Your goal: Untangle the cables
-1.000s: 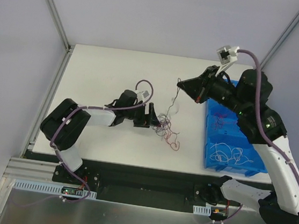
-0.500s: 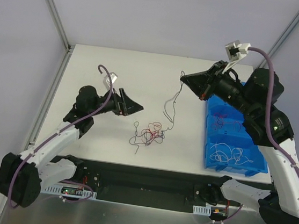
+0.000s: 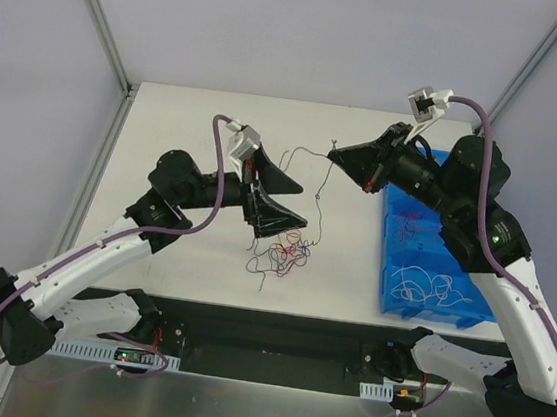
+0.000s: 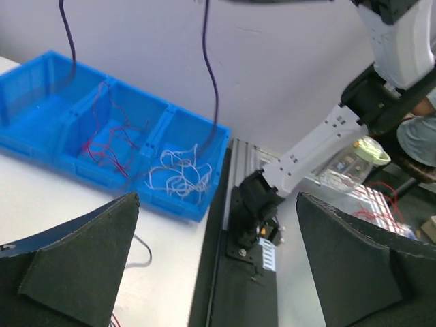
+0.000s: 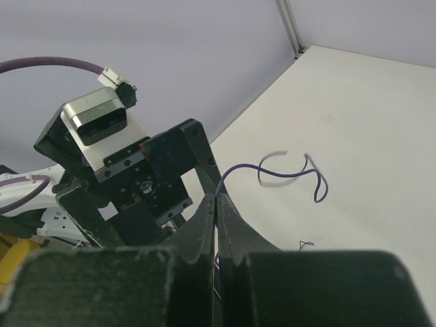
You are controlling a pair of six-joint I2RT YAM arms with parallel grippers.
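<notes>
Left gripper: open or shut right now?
Open. In the left wrist view the left gripper has its fingers far apart, with nothing between them.

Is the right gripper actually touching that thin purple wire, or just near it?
Touching. The right wrist view shows the right gripper closed on the dark purple wire, which curls out from between its fingertips.

Bright, even, diffuse light; faint soft shadows; slight softness in wrist views.
</notes>
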